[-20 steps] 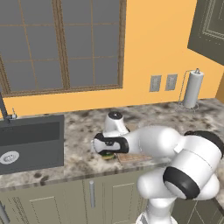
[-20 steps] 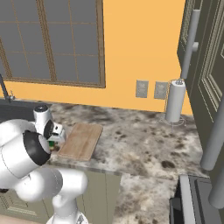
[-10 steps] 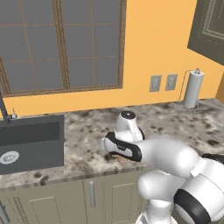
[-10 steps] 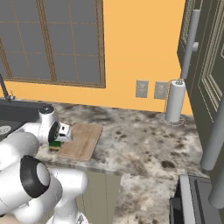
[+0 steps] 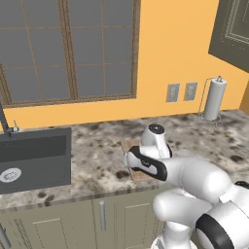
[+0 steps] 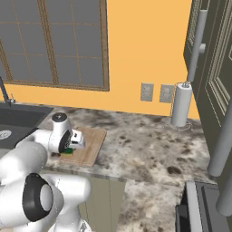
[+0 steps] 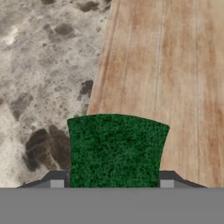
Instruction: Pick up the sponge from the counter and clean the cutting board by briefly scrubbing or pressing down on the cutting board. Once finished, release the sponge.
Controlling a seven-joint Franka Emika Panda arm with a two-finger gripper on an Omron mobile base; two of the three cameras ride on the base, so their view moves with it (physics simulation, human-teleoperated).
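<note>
With the gripper (image 7: 112, 186) clamped on the sponge (image 7: 116, 148) above the cutting board's (image 7: 175, 78) left edge beside the counter (image 7: 39, 65), a good scrub means shifting right, then pressing flat.

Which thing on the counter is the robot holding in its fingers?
The sponge, the small dark green block pinched between the fingers. The big wooden cutting board lies flat beneath, and the paper towel roll stands far off.
</note>
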